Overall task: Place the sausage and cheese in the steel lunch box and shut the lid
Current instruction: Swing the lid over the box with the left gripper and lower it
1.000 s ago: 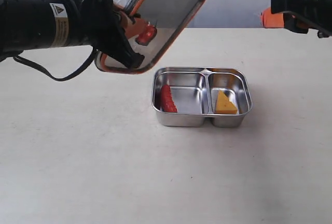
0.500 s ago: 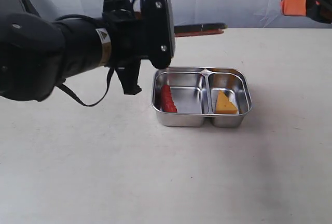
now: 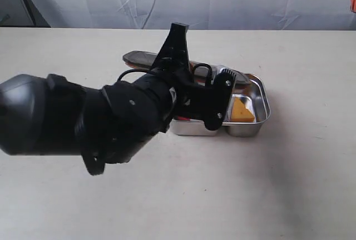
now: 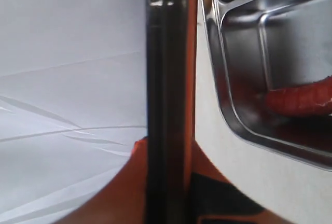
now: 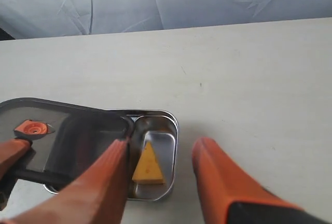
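A: What is seen first, going from the biggest thing down?

B: A pale table (image 3: 278, 184) is seen across the whole exterior view. The left arm (image 3: 83, 120), bulky and black, is stretched over it from the left, and much of the middle is hidden by it.

A: Where is the steel lunch box (image 3: 261, 115) found?

B: It is set flat on the table at the centre. Its left compartment is largely covered by the arm and by what is carried.

A: And the lid (image 5: 78, 136)?

B: It is held nearly level over the left compartment and juts out past the box on that side. The right compartment is left uncovered. Whether the rim is touched by it cannot be told. It is not seated squarely.

A: How is the left gripper (image 4: 166, 151) described?

B: It is clamped on the lid's edge, and orange pads (image 4: 132, 182) are seen on both sides of the dark rim.

A: And the right gripper (image 5: 162, 146)?

B: Its orange fingers are spread apart and nothing is held between them. It is kept above the table, on the box's right side.

A: Where is the cheese (image 3: 241, 110) placed?

B: It is laid in the right compartment, point towards the back.

A: The sausage (image 4: 301, 99)?

B: It is seen in the left compartment from the left wrist camera, lying on the steel floor near the wall.

A: Anything smaller?

B: An orange-red valve (image 5: 32, 128) is set in the lid.
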Controlling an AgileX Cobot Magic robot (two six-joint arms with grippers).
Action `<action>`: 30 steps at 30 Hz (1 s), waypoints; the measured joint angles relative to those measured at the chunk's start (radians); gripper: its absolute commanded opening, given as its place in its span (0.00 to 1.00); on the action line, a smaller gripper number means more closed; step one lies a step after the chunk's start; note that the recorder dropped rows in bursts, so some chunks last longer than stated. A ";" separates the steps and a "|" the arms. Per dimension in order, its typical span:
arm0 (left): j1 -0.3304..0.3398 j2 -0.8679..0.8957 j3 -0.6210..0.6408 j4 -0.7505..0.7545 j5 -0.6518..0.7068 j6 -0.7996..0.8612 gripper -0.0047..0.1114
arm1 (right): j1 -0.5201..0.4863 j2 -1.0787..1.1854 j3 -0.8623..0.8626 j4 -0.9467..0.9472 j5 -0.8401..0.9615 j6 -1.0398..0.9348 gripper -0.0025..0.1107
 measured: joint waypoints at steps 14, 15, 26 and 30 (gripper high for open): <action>-0.051 0.134 -0.131 0.000 0.100 -0.022 0.04 | 0.000 0.000 0.000 -0.033 0.004 0.004 0.38; -0.055 0.146 -0.141 0.000 0.107 -0.022 0.04 | 0.000 0.000 0.000 -0.039 0.004 0.004 0.38; -0.067 0.204 -0.184 0.000 0.142 -0.032 0.04 | 0.000 0.000 0.000 -0.051 0.005 0.004 0.38; -0.083 0.230 -0.197 0.000 0.143 -0.038 0.04 | 0.000 0.000 0.000 -0.053 0.010 0.004 0.38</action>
